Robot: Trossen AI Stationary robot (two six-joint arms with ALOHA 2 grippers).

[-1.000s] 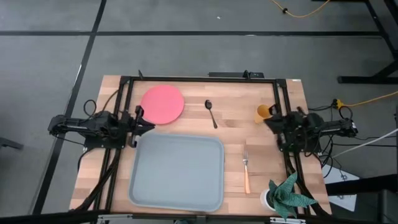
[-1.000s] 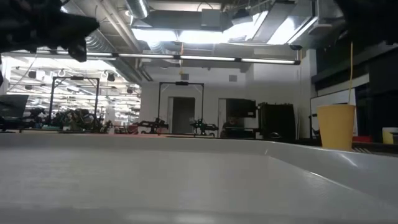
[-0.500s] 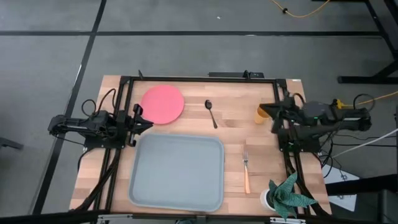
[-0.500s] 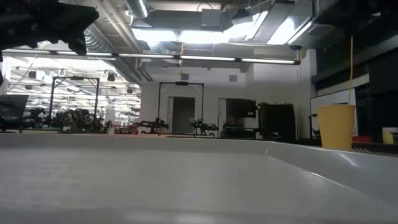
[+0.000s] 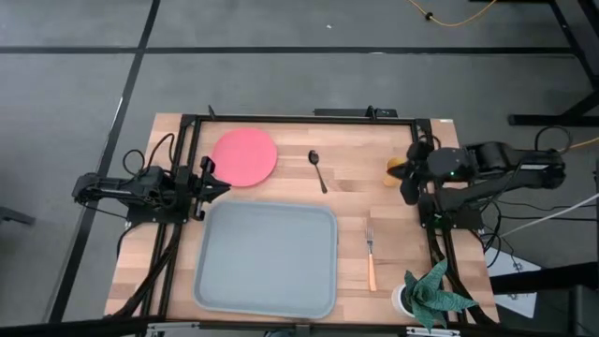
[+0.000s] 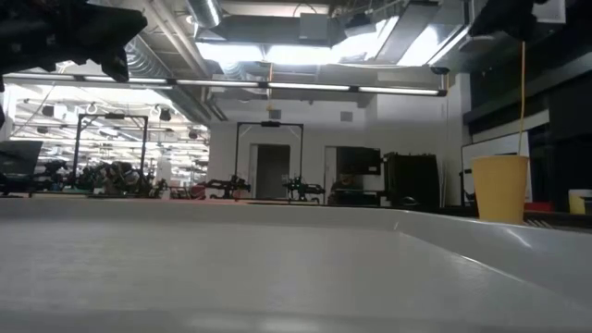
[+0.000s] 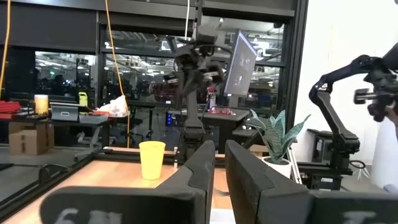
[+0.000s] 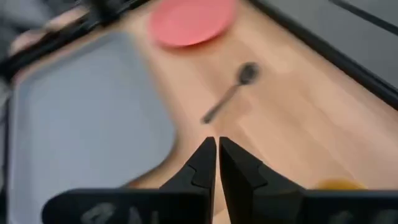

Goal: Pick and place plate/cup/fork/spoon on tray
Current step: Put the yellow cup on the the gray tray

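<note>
Step in hand, as judged: right arm going for the cup (image 5: 396, 169). Nothing on the tray (image 5: 266, 258) yet. Near edge: fork (image 5: 370, 253) just right of tray. Farther back: spoon (image 5: 318, 170), plate (image 5: 244, 156), cup at far right. Advice: open the fingers wide, descend straight over the rim, avoid tipping. Right gripper (image 5: 409, 171) beside the cup, fingers nearly closed, empty. Left gripper (image 5: 208, 180) waits at tray's far-left corner, closed, holding nothing

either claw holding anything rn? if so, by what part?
Nothing held. Right claw is shut and empty, up above the table near the cup. Left claw is nearly shut, also empty, waiting at the table's left edge.
</note>
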